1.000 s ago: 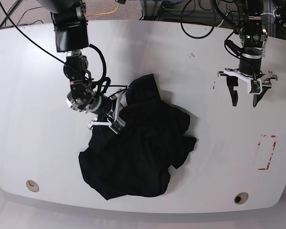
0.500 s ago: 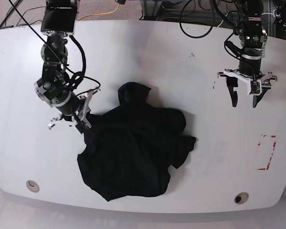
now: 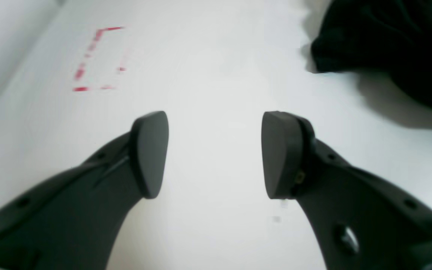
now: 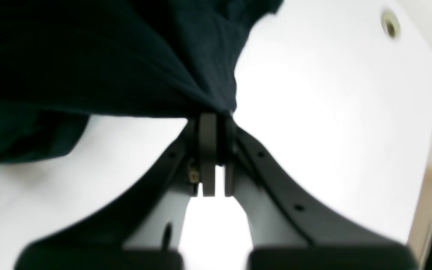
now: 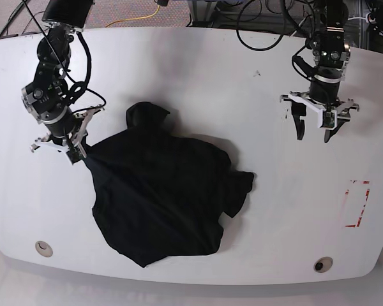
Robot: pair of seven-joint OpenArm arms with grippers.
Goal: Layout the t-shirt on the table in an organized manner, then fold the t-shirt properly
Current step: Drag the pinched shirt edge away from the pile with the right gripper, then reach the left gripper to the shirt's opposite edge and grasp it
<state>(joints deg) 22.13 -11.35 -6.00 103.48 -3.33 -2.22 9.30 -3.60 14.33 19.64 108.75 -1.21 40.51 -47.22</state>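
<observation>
Beside the t-shirt (image 5: 163,197), the right pincer (image 5: 76,155) is clamped on its edge; the left pincer (image 5: 313,133) gapes well apart.

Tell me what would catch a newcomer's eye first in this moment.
The crumpled black t-shirt stands out first, a dark heap at the middle of the white table. Next, the right gripper at the base view's left, shut on the t-shirt's edge and drawing the cloth taut toward that side. The left gripper hangs open and empty over bare table at the base view's right, beyond it a red dashed rectangle.
</observation>
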